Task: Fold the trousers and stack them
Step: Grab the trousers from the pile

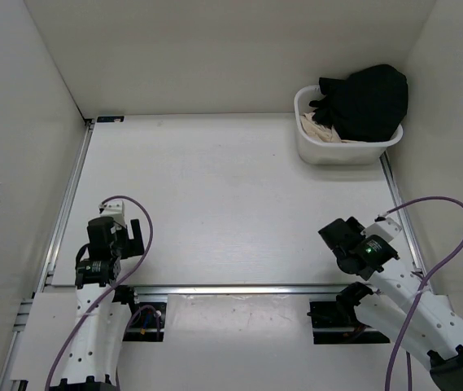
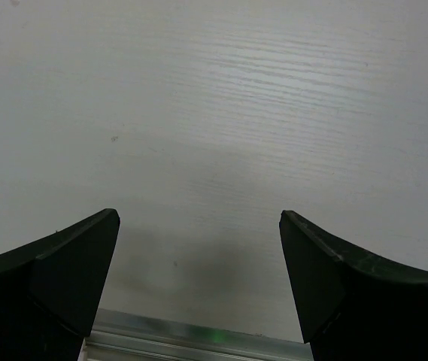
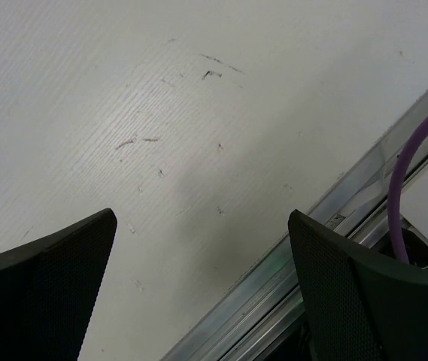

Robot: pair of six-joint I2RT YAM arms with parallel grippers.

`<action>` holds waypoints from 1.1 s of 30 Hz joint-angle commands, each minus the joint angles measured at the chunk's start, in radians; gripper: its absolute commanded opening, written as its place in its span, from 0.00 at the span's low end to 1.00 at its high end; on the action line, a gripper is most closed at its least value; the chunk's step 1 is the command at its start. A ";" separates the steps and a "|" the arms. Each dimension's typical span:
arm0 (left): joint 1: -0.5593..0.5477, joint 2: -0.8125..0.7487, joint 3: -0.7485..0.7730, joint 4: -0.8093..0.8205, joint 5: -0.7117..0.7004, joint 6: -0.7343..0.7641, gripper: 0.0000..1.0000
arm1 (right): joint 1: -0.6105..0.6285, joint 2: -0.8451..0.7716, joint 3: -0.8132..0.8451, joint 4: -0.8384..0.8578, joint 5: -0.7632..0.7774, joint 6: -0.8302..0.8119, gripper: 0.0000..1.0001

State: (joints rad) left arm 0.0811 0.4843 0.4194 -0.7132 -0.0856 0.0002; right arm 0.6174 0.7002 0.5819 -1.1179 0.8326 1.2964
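Our left pincer (image 2: 198, 218) and right pincer (image 3: 201, 216) both stand spread wide, holding nothing, low over the white counter (image 1: 231, 204) near its front edge. The black trousers (image 1: 369, 98) lie heaped in the white basket (image 1: 341, 153) at the far right corner, well apart from both. We judge the first step is in hand: the right pincer must reach out and draw one pair onto the counter.

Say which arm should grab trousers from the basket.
Right, probably. The white plastic basket with the crumpled black trousers sits at the far right corner, nearer the right gripper; the left gripper is across the table. Both jaws stand open, empty.
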 commanded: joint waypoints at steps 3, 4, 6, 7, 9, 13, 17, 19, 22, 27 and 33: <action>-0.003 0.007 0.036 0.020 0.006 0.000 1.00 | 0.004 0.067 0.171 -0.088 0.154 0.101 0.99; -0.003 0.007 0.050 0.020 0.006 0.000 1.00 | 0.004 0.080 0.203 -0.063 0.175 0.063 0.99; -0.003 0.020 0.112 0.020 0.006 0.000 1.00 | 0.004 0.122 0.309 0.039 0.241 -0.095 0.99; -0.003 0.030 0.140 0.020 0.006 0.000 1.00 | 0.004 0.136 0.340 0.096 0.259 -0.167 0.99; -0.003 0.065 0.235 0.011 0.030 0.000 1.00 | 0.004 0.175 0.393 0.348 0.283 -0.461 0.99; -0.003 0.134 0.392 0.011 0.144 0.000 1.00 | -0.071 0.338 0.542 0.691 0.283 -0.938 0.99; -0.003 0.230 0.464 0.011 0.309 0.000 1.00 | -0.289 0.797 1.100 0.483 0.137 -0.996 0.99; -0.003 0.258 0.478 0.011 0.378 0.000 1.00 | -0.405 1.016 1.279 0.379 0.002 -0.982 0.99; -0.003 0.301 0.478 0.011 0.421 0.000 1.00 | -0.513 1.203 1.563 0.349 -0.127 -0.950 0.99; -0.003 0.345 0.435 0.011 0.422 0.000 1.00 | -0.622 1.502 1.713 0.496 -0.250 -0.901 0.99; -0.003 0.408 0.406 0.021 0.422 0.000 1.00 | -0.686 1.705 1.780 0.737 -0.282 -0.830 0.93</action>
State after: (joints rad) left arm 0.0811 0.8795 0.8379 -0.6991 0.3042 -0.0002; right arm -0.0616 2.3894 2.2681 -0.5419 0.5854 0.4282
